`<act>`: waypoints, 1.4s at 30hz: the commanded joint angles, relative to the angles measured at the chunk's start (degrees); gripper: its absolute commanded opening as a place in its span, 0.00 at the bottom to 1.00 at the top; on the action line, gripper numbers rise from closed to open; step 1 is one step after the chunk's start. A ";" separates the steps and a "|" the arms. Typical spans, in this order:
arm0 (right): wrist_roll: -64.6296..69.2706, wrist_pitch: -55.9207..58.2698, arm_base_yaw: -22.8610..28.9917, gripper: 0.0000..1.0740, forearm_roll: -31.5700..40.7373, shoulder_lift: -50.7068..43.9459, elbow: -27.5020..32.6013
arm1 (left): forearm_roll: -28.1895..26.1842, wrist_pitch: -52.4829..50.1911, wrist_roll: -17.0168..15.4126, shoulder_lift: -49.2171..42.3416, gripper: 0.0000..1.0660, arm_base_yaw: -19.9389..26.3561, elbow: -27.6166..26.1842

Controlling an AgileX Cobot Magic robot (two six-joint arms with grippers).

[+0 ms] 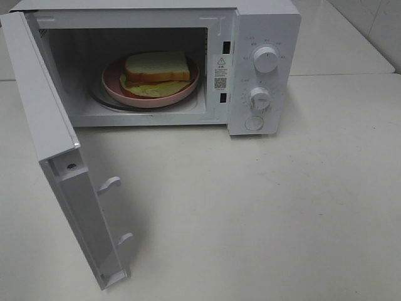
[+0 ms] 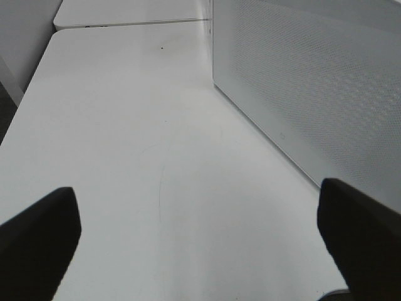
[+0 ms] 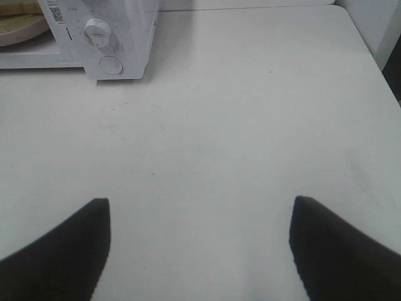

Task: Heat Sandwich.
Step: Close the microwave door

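A white microwave (image 1: 263, 37) stands at the back of a pale bench (image 1: 282, 207) with its door (image 1: 56, 157) swung fully open to the left, the two latch hooks on the door's inner edge pointing out over the bench. Inside the oven's cavity, the sandwich (image 1: 156, 66) lies on a pink plate (image 1: 113, 88) set on the turntable. It is a square of white bread with a brown crust, and yellow-green leaf spills out from its front edge. The plate fills most of the cavity floor, and the sandwich sits toward its rear half.

To the right of the cavity, the microwave's control panel carries an upper knob (image 1: 266, 59), a lower knob (image 1: 259, 98) and a round button (image 1: 253, 123) beneath them.

Neither arm shows in the high view. The left gripper (image 2: 195, 207) hangs over bare bench to the left of the microwave, beside a white dotted panel (image 2: 313, 81) that looks like the outer face of the door. Its jaws are spread wide with nothing between them. The right gripper (image 3: 200, 213) sits well in front of the microwave and to its right, facing the control panel. Its jaws are also well apart and hold nothing, with only bench surface showing between the dark fingertips (image 3: 69, 244).
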 commanded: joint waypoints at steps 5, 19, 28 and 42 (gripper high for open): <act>-0.63 -0.69 -0.34 0.71 0.29 -1.66 0.00 | 0.06 -0.23 -0.11 -1.32 0.91 -0.23 0.23; -0.63 -0.69 -0.34 0.71 0.29 -1.66 0.00 | 0.00 -0.23 -0.11 -1.32 0.91 -0.23 0.23; -0.63 -0.69 -0.34 0.71 0.29 -1.66 0.00 | -0.11 -3.72 -0.11 2.64 0.91 -0.23 -2.18; -0.63 -0.69 -0.34 0.71 0.29 -1.66 0.00 | 0.74 -13.75 0.06 16.84 0.39 -0.23 -2.35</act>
